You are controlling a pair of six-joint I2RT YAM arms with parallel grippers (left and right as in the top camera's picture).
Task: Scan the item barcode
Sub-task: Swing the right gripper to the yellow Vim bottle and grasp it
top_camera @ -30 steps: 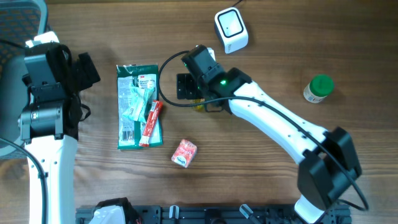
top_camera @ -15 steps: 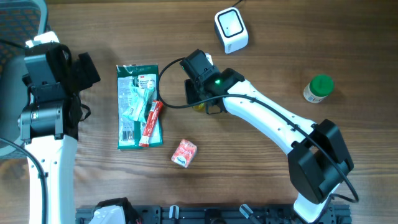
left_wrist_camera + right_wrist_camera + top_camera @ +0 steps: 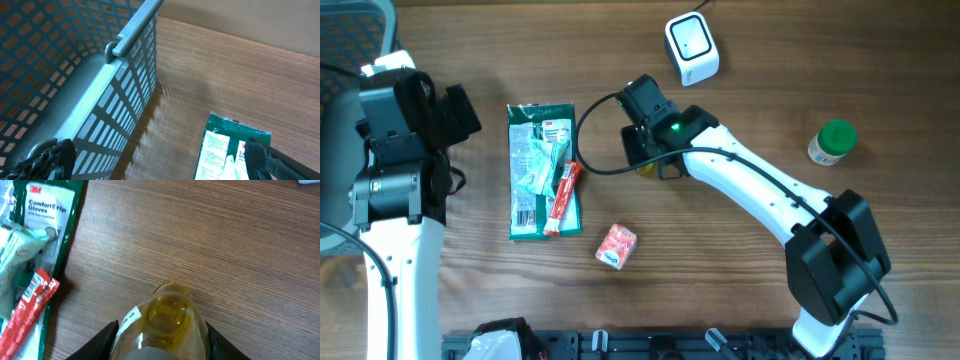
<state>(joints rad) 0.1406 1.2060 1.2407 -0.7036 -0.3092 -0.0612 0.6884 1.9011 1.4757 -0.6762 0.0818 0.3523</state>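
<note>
A small clear bottle of yellow liquid (image 3: 165, 315) with a white label stands on the wood between the black fingers (image 3: 102, 340) of my right gripper (image 3: 160, 332). Both fingers are near its sides, but the gripper is not yet shut on it. From overhead only a yellow sliver of the bottle (image 3: 642, 169) shows under the right gripper (image 3: 638, 150). The white barcode scanner (image 3: 691, 47) stands at the back, apart from the gripper. My left gripper (image 3: 157, 160) hangs wide open and empty beside a basket, its right fingertip over a green pack.
A green gloves pack (image 3: 542, 170) with a red sachet (image 3: 562, 198) on it lies left of centre. A small red packet (image 3: 616, 246) sits nearer the front. A green-capped jar (image 3: 832, 142) stands far right. A blue mesh basket (image 3: 75, 75) is at the left edge.
My right gripper's jaws have closed in from wide open towards the bottle, and the gripper has shifted slightly right. The left arm has not moved.
</note>
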